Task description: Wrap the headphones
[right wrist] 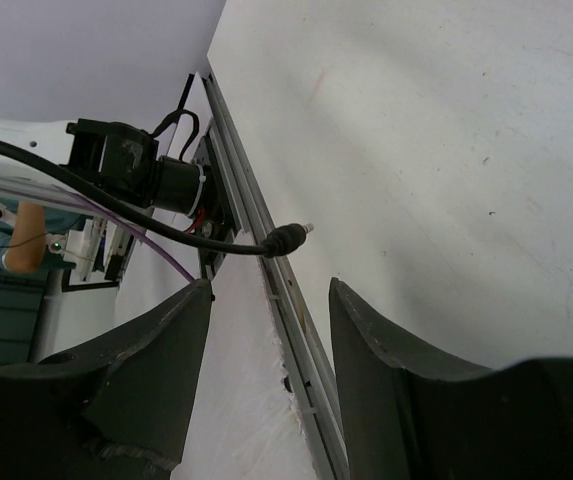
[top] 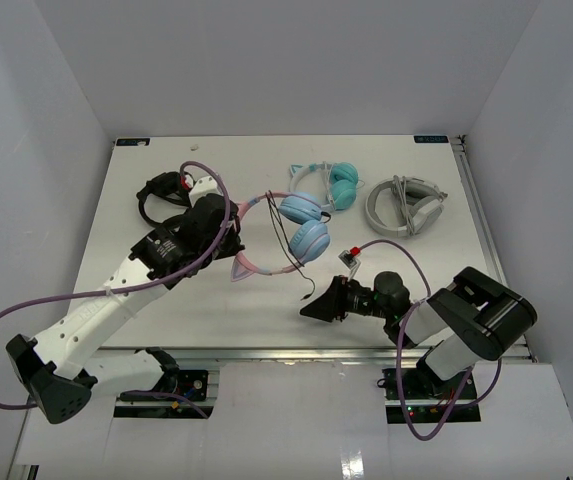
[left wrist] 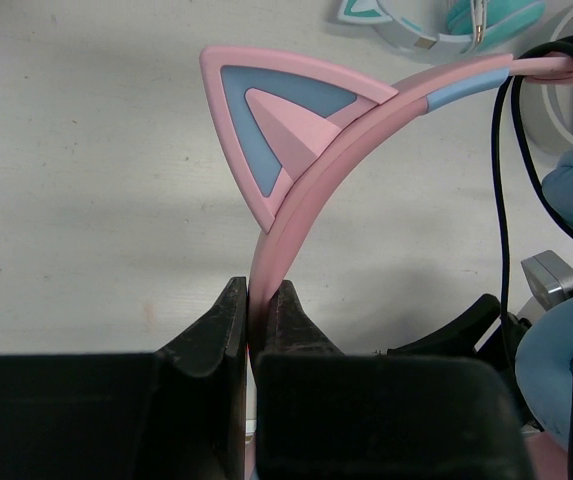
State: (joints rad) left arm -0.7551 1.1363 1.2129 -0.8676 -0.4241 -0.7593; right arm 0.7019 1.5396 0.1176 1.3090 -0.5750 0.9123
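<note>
Left wrist view gives the close-up: the left hand is clamped tight on the pink headband of the headphones, just below a cat ear. The black cable is draped over the band to the right. From above, that grip is tucked under the arm.

Over to the right wrist view, which shows what the top view barely does. The plug sits just ahead of the right hand, whose fingers stand apart with nothing between them. No contact.

The top view places it all: the headphones are mid-table, blue cups toward the centre, cable trailing toward the near edge. They are lifted.

The table is white and matte, boxed in by plain pale walls. Teal headphones and grey headphones sit just behind, toward the far edge. A metal rail marks the near edge by the right hand. Open surface shows between the two arms.
</note>
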